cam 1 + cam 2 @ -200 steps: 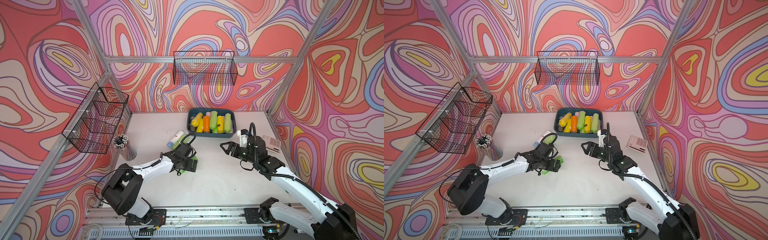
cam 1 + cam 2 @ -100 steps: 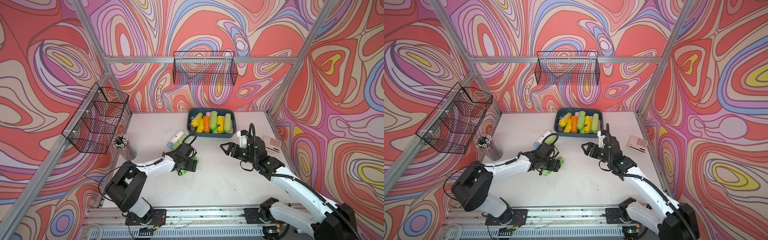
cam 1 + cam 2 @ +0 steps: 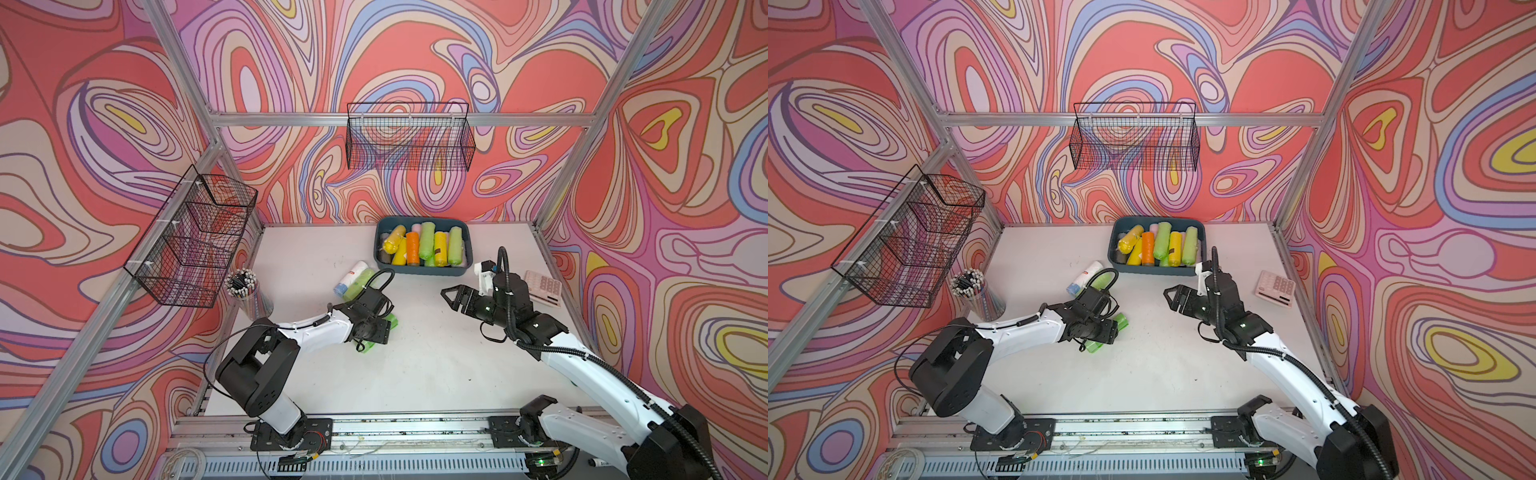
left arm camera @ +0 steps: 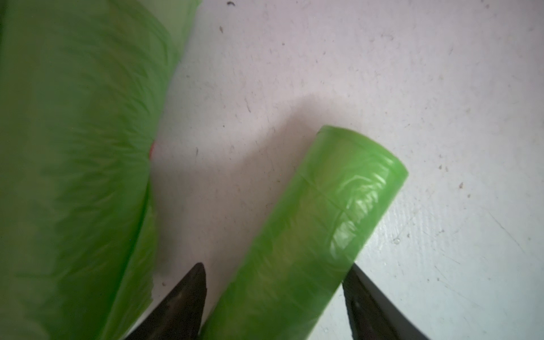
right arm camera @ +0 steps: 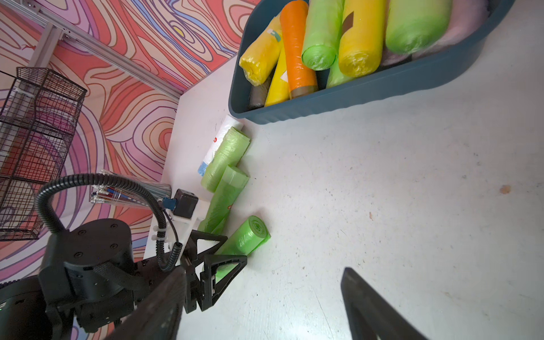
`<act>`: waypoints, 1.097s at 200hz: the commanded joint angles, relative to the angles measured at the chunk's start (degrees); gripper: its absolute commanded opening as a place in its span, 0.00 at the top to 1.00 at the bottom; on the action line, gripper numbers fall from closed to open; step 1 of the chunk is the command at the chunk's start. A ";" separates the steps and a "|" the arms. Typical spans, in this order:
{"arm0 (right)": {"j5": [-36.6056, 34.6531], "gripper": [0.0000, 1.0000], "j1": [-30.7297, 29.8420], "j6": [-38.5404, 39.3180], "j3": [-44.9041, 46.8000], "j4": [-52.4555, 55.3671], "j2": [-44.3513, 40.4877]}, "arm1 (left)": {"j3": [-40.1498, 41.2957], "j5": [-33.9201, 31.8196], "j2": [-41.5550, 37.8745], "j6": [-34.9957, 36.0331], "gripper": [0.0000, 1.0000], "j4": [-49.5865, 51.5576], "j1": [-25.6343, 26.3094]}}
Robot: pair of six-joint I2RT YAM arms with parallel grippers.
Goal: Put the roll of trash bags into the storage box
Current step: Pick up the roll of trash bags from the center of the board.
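Left wrist: left tool point(image 4: 276, 266) narrowed around green roll point(image 4: 338, 206), grip uncertain; right tool point(image 5: 264, 270) unchanged, spread.

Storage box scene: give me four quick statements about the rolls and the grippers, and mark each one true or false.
1. The left gripper straddles a bright green roll lying on the table. True.
2. The right gripper holds a yellow roll. False: it is open and empty.
3. The storage box is empty. False: yellow, orange and green rolls fill it.
4. A pink calculator lies on the table. True.
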State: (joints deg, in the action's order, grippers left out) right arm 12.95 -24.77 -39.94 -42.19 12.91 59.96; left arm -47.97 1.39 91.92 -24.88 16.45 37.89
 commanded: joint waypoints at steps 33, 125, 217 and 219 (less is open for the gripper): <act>0.00 0.16 0.00 0.61 -1.99 0.54 2.03 | -0.38 -1.15 0.62 -2.40 0.55 -0.89 0.26; 1.64 0.16 0.01 -1.28 -0.63 -2.77 4.59 | -1.66 -0.66 -3.36 -4.11 0.67 -0.44 0.26; 4.99 0.17 -0.01 -5.10 2.07 -11.10 8.04 | -4.36 1.72 -7.19 -4.75 0.71 1.16 0.26; 4.94 0.17 0.01 -5.13 2.15 -11.14 8.06 | -4.47 1.83 -7.26 -4.80 0.71 1.31 0.26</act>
State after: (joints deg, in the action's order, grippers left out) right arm 17.43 -24.77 -43.62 -41.34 5.10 67.72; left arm -49.69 2.74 86.59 -28.99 16.47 37.89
